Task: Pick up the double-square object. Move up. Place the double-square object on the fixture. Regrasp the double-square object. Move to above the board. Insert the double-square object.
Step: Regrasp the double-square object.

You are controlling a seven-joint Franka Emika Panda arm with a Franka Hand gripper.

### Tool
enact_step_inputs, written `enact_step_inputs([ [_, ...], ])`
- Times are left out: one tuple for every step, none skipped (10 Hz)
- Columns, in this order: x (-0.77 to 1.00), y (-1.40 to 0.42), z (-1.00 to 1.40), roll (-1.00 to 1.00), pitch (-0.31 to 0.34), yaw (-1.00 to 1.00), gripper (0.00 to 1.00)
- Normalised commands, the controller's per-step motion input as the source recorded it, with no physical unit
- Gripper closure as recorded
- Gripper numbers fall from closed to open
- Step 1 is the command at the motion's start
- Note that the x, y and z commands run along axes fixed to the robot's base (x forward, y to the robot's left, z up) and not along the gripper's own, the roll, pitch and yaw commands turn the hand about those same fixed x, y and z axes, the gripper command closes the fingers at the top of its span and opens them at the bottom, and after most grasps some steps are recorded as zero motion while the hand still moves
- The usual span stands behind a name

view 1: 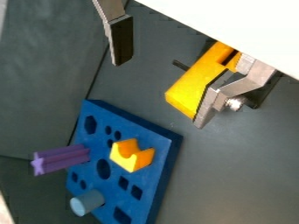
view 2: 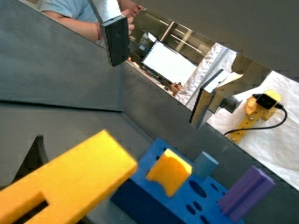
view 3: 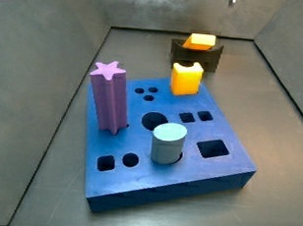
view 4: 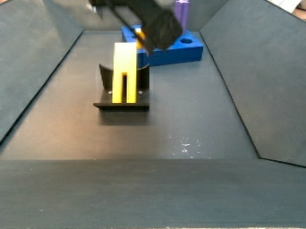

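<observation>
Grey sloped walls close in a dark floor (view 3: 41, 126) on which everything stands.

In a side view, the board (view 3: 229, 165) lies in the foreground. It carries a purple star peg (view 3: 109, 97), a pale blue cylinder (view 3: 169, 144) and a stubby yellow peg (view 3: 186, 77). Behind it the fixture (view 3: 198, 58) shows the orange end of the double-square object (view 3: 200, 40) on top. Only the gripper's fingertips show there, at the top edge.

In a side view from the opposite end, the double-square object (view 4: 125, 64) rests lengthwise in the fixture (view 4: 123, 100), groove facing the camera. The gripper (view 4: 141, 16) is a dark blur above its far end.

In a wrist view, the jaws stand wide apart and hold nothing. The gripper (view 1: 162, 87) has one finger (view 1: 117, 39) well clear of the double-square object (view 1: 197, 80) and the other well above it, only overlapping it in the view.

In a wrist view looking along the bar, the double-square object (view 2: 70, 179) fills the foreground, low and to the left, not between the plates.

The step in hand looks like the regrasp. To do it well, centre the bar between the pads, square the plates to its flat sides, then close slowly so it does not tip in the fixture.
</observation>
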Motion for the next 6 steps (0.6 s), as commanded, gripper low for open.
enact_step_inputs([
  [0.13,-0.83,0.82,1.00,0.040,0.04,0.00],
  [0.14,-0.83,0.77,1.00,0.041,0.04,0.00],
  [0.05,-0.60,0.56,1.00,0.036,0.04,0.00],
  [0.01,-0.46,0.43,1.00,0.033,0.04,0.00],
  [-0.01,-0.19,0.13,1.00,0.029,0.04,0.00],
  [-0.01,-0.08,0.05,1.00,0.028,0.04,0.00],
])
